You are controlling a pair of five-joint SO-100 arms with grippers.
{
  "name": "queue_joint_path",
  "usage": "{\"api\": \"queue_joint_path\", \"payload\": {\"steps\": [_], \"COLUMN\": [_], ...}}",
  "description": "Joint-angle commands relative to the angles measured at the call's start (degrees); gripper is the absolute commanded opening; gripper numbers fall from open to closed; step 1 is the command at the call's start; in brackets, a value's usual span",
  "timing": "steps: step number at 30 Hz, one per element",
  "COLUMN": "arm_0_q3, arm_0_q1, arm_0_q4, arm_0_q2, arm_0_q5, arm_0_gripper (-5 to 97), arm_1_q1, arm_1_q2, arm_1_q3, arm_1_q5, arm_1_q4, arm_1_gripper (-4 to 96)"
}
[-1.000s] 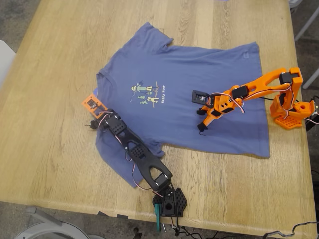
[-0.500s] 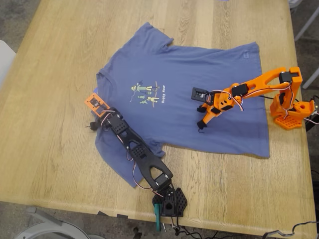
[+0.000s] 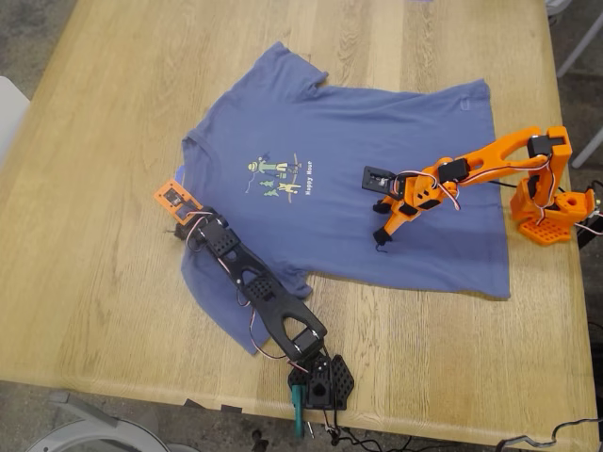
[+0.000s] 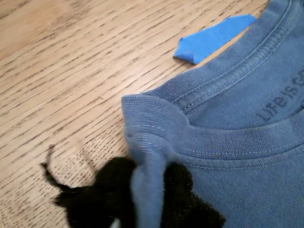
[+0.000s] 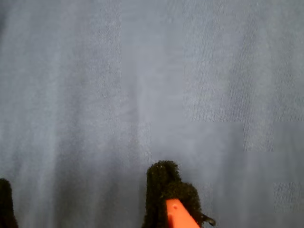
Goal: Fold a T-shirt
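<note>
First wrist view shows my first claw (image 4: pixel 142 199) pinched on the T-shirt (image 3: pixel 377 179) at a bunched fold of collar, beside a blue tape scrap (image 4: pixel 213 40). It has slid back outward from half a second ago, so the fold isn't started. My second claw (image 5: pixel 83 199) hovers parted over flat cloth on the surface (image 3: pixel 94 235).
</note>
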State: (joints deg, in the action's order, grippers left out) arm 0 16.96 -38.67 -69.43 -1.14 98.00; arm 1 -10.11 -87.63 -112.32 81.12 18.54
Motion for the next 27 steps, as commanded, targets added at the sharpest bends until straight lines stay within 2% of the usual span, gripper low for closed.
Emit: {"api": "queue_joint_path", "payload": {"steps": [1,13,21,27], "arm_0_q3": [0.79,2.2,2.37,2.37], "arm_0_q1": [0.79,3.6,4.92,5.71], "arm_0_q4": [-4.22,-6.86,-10.9,-13.36], "arm_0_q2": [0.44,0.44,-2.9,-5.19], "arm_0_q5": [-0.18,0.79,0.97,1.14], "arm_0_gripper": [0,0,0,0], "arm_1_q1": [0.7,1.49,2.11,1.85], "arm_1_q2": [-4.31,-6.33,-5.1,-0.62], "arm_1_q3": [2.46,0.62,-3.78,-1.23], "arm_1_q5": [-0.09,-0.18,-1.32,-1.85], "arm_1_q4": [1.05,3.16,-1.85,-4.31], "arm_1_gripper": [39.1,38.0,37.9,37.8]}}
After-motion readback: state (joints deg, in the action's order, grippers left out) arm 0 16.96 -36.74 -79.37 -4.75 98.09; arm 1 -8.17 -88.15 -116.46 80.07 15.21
